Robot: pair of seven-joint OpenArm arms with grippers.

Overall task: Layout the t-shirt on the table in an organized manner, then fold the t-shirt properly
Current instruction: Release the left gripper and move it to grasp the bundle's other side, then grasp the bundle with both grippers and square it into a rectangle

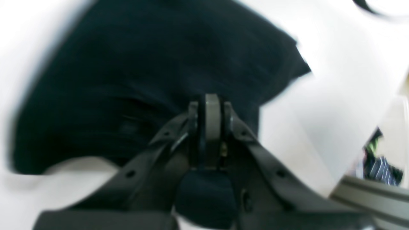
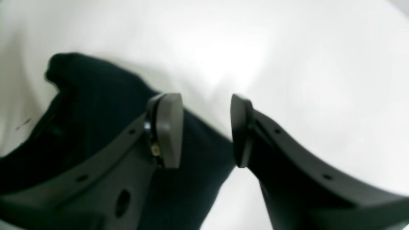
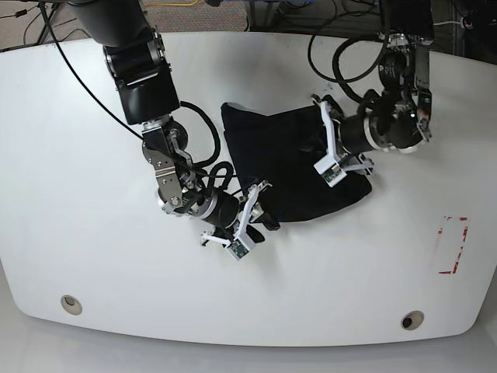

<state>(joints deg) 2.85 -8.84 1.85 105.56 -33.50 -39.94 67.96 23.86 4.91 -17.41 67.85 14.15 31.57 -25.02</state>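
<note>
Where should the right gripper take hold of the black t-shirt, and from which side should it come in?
Grip the t-shirt at its bunched near edge, likely the spot the right gripper already straddles with open jaws. There the cloth ends against bare table, so one finger can come down on fabric, the other outside it. Come from above. The left gripper is shut on the opposite edge.

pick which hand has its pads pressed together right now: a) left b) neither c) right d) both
a: in the left wrist view the left hand has its pads closed flat against each other over the t-shirt, while the right hand shows a clear gap between its pads.
</note>
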